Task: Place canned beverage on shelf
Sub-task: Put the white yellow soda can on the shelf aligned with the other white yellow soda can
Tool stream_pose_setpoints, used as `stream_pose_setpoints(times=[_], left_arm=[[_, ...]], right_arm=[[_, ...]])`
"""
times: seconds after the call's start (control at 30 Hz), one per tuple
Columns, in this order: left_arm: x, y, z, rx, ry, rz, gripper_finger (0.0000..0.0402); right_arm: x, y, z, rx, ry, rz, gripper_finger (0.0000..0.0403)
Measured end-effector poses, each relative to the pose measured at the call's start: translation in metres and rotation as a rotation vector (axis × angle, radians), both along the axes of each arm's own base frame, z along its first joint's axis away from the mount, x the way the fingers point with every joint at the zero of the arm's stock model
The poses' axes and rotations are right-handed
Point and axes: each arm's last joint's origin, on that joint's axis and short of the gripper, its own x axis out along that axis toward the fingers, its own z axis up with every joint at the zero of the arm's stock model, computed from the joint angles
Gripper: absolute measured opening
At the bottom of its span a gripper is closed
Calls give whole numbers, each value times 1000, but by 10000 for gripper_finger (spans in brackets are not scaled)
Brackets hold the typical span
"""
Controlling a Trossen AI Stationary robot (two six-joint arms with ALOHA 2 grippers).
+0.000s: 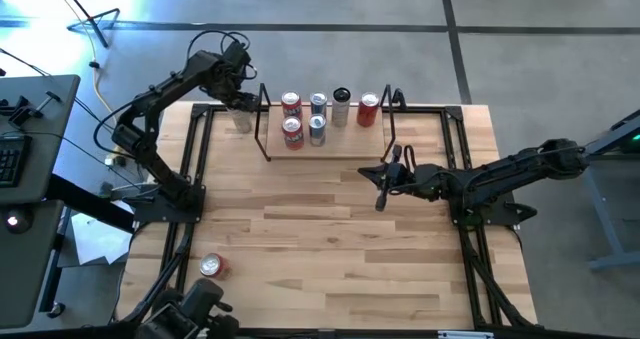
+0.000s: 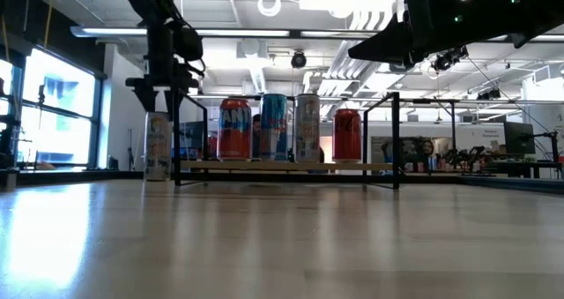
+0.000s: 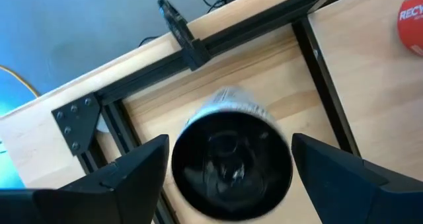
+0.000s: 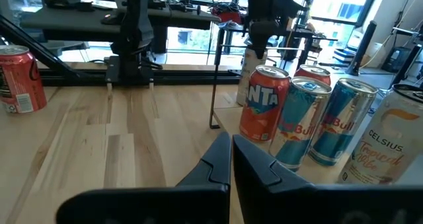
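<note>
A pale can with a dark top (image 1: pixel 240 118) (image 2: pixel 157 145) (image 3: pixel 231 161) stands upright on the tabletop, just outside the shelf's left end frame. My left gripper (image 1: pixel 238 103) (image 2: pixel 163 94) (image 3: pixel 230 159) is open and points down over it, one finger on each side of the can's top. The shelf (image 1: pixel 340 149) (image 2: pixel 291 166) carries several cans, among them an orange one (image 2: pixel 234 130) (image 4: pixel 263 112) and a red one (image 1: pixel 369 109). My right gripper (image 1: pixel 381 191) (image 4: pixel 231 154) hovers shut in front of the shelf's right end.
A red can (image 1: pixel 212 267) (image 4: pixel 20 78) stands near the table's front left corner. Black rails (image 1: pixel 190 179) run along the table's left and right sides. The middle and front of the tabletop (image 1: pixel 330 249) are bare wood. A desk with a keyboard (image 1: pixel 10 149) stands left of the table.
</note>
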Motion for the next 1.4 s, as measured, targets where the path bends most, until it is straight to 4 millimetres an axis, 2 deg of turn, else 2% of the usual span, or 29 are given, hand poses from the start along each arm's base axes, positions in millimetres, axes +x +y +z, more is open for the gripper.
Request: stream_pose_setpoints(times=[0.23,0.47,0.53,0.67,0.83,0.9,1.1,1.23,1.4], left_arm=[[3,3,-3,-7,-6,-49,304],[0,-3,-3,-60,25,-66,239],[-1,-4,-3,-73,35,-74,235],[-2,-16,0,-95,116,-95,235],[-7,-35,16,-102,126,-66,235],[-9,-47,22,-133,137,-64,235],[-7,-101,48,-161,140,-120,235],[-4,-141,65,-129,32,-146,235],[9,-186,64,-152,-35,-197,235]], right_arm=[[0,0,0,0,0,0,0],[0,0,0,-5,2,1,0],[0,0,0,-7,3,1,0],[0,0,0,-7,3,1,0],[0,0,0,-7,3,1,0],[0,0,0,-7,3,1,0],[0,0,0,-7,4,0,0],[0,0,-1,-5,9,0,0],[0,0,-4,25,31,-4,0]])
